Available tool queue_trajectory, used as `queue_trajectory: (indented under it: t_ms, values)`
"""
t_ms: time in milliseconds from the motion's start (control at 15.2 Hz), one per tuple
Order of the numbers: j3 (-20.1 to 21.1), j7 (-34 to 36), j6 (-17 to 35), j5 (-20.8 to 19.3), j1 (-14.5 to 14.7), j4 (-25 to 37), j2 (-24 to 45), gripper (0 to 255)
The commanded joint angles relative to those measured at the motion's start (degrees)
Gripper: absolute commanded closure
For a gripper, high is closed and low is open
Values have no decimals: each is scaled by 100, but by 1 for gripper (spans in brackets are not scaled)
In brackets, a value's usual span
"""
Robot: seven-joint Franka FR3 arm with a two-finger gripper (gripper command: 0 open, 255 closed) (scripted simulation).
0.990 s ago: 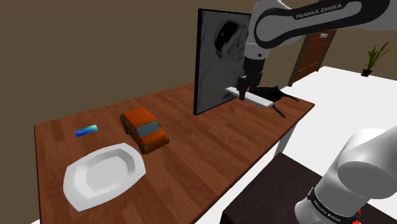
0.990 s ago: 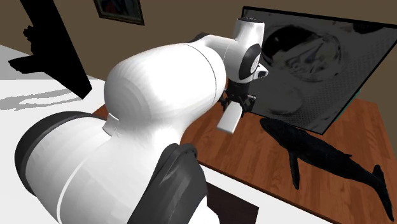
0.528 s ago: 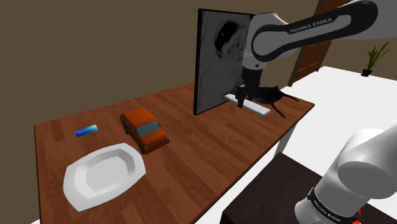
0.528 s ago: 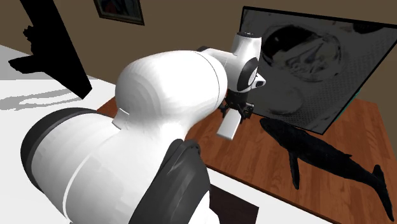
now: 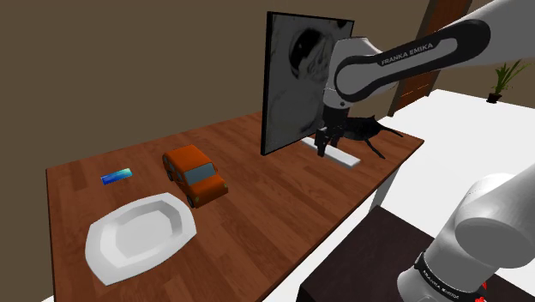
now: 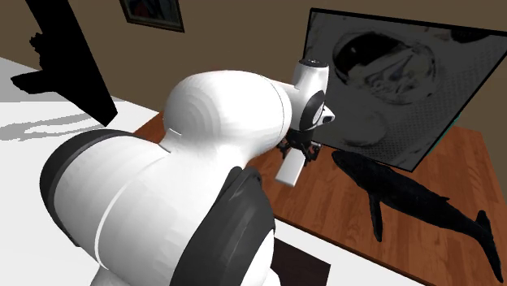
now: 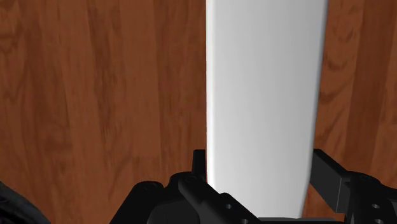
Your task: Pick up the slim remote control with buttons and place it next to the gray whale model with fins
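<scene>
While the claw (image 7: 259,159) is pinching its long edges, the slim remote (image 7: 264,89) is showing as a plain white slab over the wooden desk (image 7: 95,95), near the dark whale (image 6: 406,195).

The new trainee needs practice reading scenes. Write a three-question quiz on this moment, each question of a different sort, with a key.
1. True or false: the gripper has a finger on each side of the white remote, close to the dark whale model.
2. Which thing lies nearest the white plate? A. the orange toy car B. the whale model C. the white remote
3. Fill the gap: the small card on the wooden table is coloured ____.

Key: 1 true; 2 A; 3 blue.
</scene>
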Motion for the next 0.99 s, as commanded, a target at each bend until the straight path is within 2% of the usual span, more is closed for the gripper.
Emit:
queue_trajectory:
  t_ms: [0, 924]
  values:
    - [-10, -11, 164, -6, -7, -104, 55, 255]
    - [-23, -5, 1406, -11, -8, -700, 701, 255]
